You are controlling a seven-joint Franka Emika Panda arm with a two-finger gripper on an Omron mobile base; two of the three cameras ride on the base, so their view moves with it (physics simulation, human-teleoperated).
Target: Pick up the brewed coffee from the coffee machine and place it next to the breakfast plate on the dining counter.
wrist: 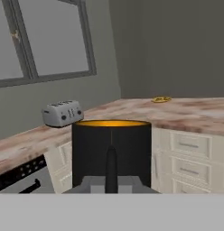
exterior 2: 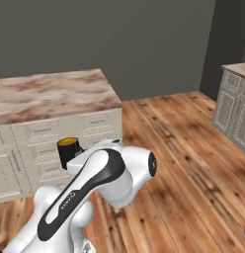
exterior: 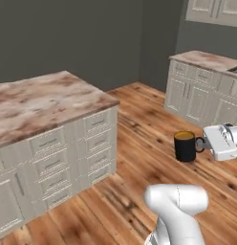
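Observation:
The brewed coffee point(exterior: 186, 146), a black mug with orange-brown liquid at its top, hangs upright over the wooden floor, clear of any surface. My gripper point(exterior: 202, 143) is shut on its side handle. In the hand view the mug point(wrist: 111, 149) stands close in front of the gripper point(wrist: 111, 181), with the handle pinched between the fingers. In the right base view the mug point(exterior 2: 68, 149) peeks out behind my arm. The dining counter point(exterior: 44, 103) point(exterior 2: 50, 94) lies to the left of the mug. The yellow breakfast plate point(wrist: 161, 99) rests far off on its marbled top point(wrist: 195, 113). The coffee machine is out of view.
A silver toaster point(wrist: 63, 113) stands on a wall counter under a window point(wrist: 46, 40), with a stove front point(wrist: 19, 178) below it. Pale cabinets point(exterior: 201, 93) point(exterior 2: 235, 111) line the right side. Open wooden floor point(exterior: 149, 139) runs between them and the island.

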